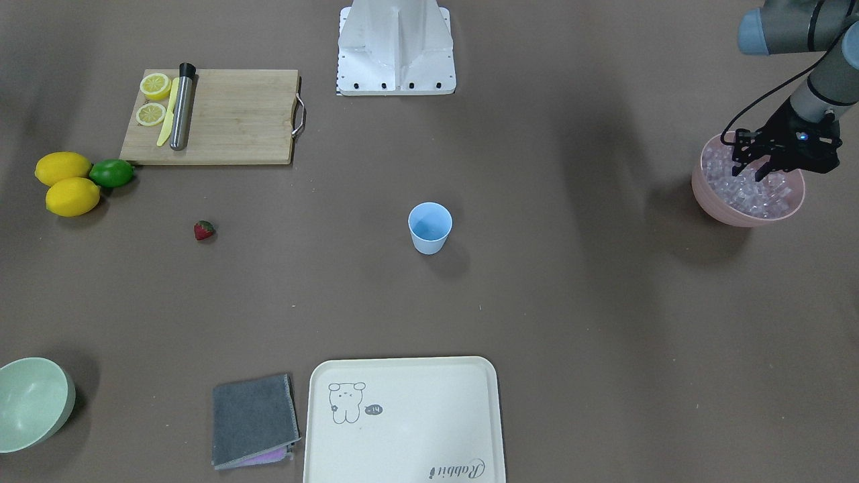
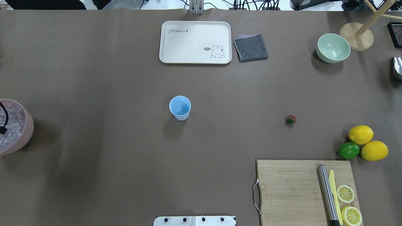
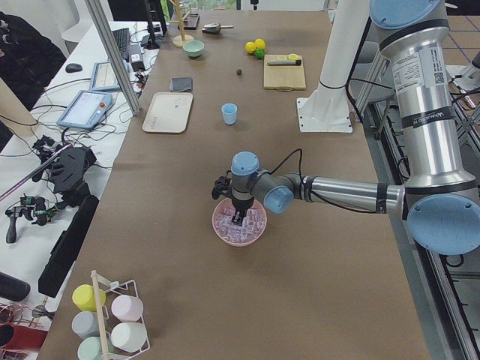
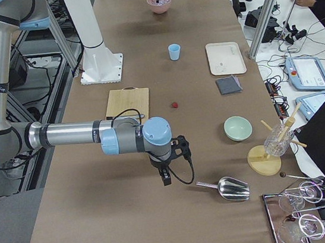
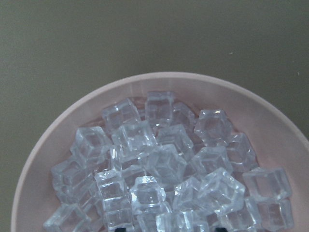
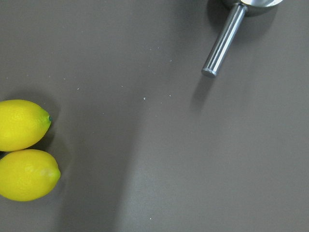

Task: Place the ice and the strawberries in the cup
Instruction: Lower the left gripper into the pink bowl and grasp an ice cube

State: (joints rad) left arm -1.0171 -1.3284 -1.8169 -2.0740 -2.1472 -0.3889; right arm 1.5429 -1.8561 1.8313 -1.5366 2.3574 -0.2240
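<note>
Closing left gripper point(image 1: 750, 173) is hovering over clear glassy ice cubes point(image 5: 164, 164) in a round pink bowl point(image 1: 745, 218); best singling out one top cube.

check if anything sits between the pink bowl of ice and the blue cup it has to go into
Nothing visible does. No object shows on the line from the pink bowl holding the ice to the cup. The left gripper hangs directly over the ice.

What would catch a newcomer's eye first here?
The left hand closing at the pink bowl heaped with ice, at the table's end on the robot's left. Then the empty blue cup mid-table, and the lone strawberry farther toward the robot's right.
</note>
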